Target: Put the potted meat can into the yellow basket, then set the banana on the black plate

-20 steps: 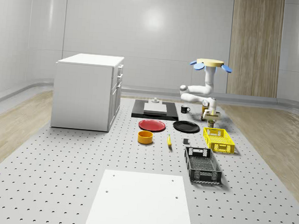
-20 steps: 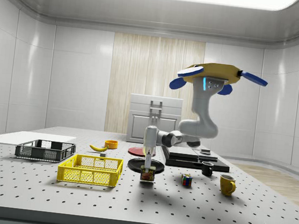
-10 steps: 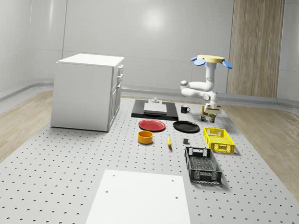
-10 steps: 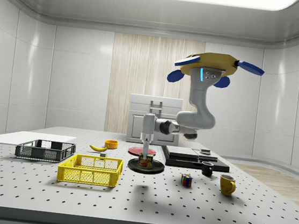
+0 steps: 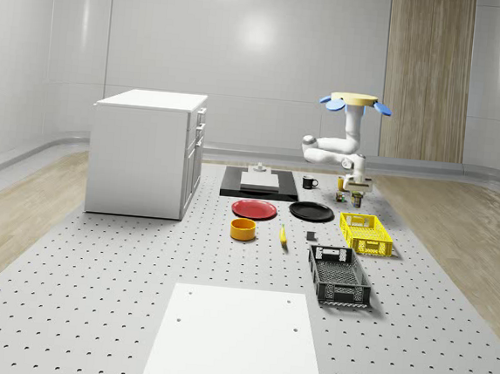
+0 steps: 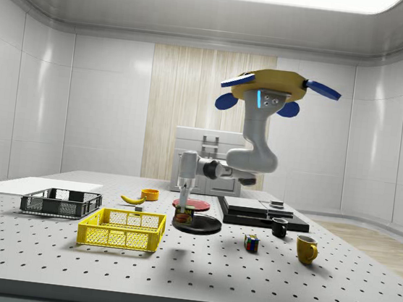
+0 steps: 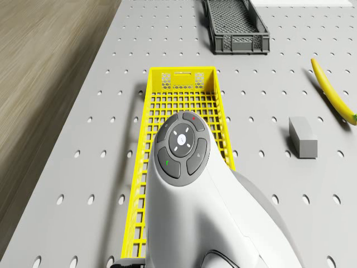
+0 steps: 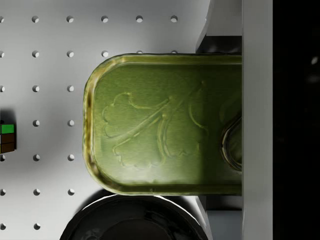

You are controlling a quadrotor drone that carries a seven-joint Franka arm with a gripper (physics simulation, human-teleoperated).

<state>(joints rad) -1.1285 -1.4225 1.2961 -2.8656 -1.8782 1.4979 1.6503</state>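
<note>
Just left of centre in the side view, the gripper clenches the green-lidded potted meat can; an early release risks missing the yellow mesh basket.

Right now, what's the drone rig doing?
The drone hovers above the table, its arm reaching down with the gripper shut on the potted meat can. The can hangs clear of the table, in front of the black plate in the side view and not yet over the yellow basket. The banana lies on the table, untouched.
</note>
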